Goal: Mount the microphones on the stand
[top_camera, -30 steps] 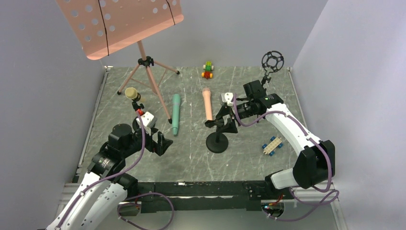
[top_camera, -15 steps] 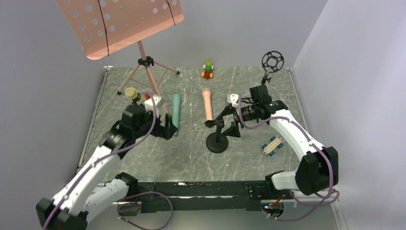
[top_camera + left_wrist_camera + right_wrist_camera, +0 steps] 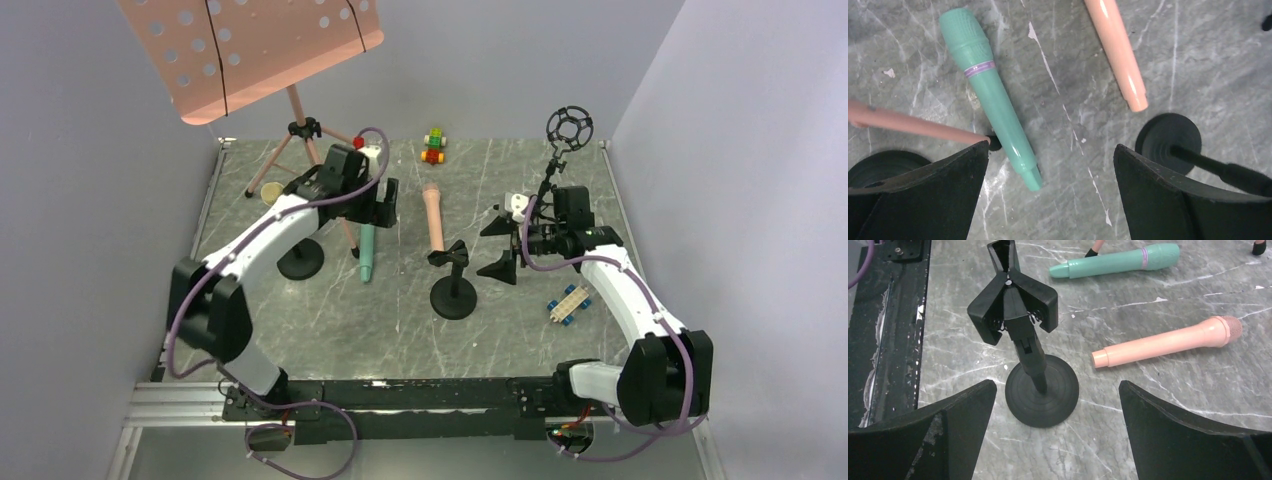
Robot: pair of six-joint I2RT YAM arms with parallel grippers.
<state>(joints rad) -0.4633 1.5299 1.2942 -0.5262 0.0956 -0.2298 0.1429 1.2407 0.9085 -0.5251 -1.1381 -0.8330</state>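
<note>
The teal-green microphone [image 3: 367, 250] [image 3: 990, 95] lies on the grey table, tail toward the near edge. Directly above it hovers my left gripper [image 3: 375, 205] [image 3: 1050, 200], open and empty. To its right lies the salmon pink microphone [image 3: 433, 218] [image 3: 1168, 342]. The pale yellow microphone [image 3: 268, 197] peeks out behind my left arm, above a round black base [image 3: 300, 262]. A black stand [image 3: 453, 297] [image 3: 1042, 397] with an empty clip [image 3: 1010, 295] rises mid-table. My right gripper [image 3: 505, 245] [image 3: 1058, 435] is open just right of it, touching nothing.
A pink music stand [image 3: 250, 50] on a tripod stands at the back left, one leg [image 3: 908, 125] beside the teal microphone. A black ring mount [image 3: 568, 128] is at the back right. Toy-brick cars sit at the back [image 3: 433, 145] and right [image 3: 568, 303].
My left arm swung from the near left out over the teal microphone. My right gripper opened off the middle stand's clip and drew back to the right.
</note>
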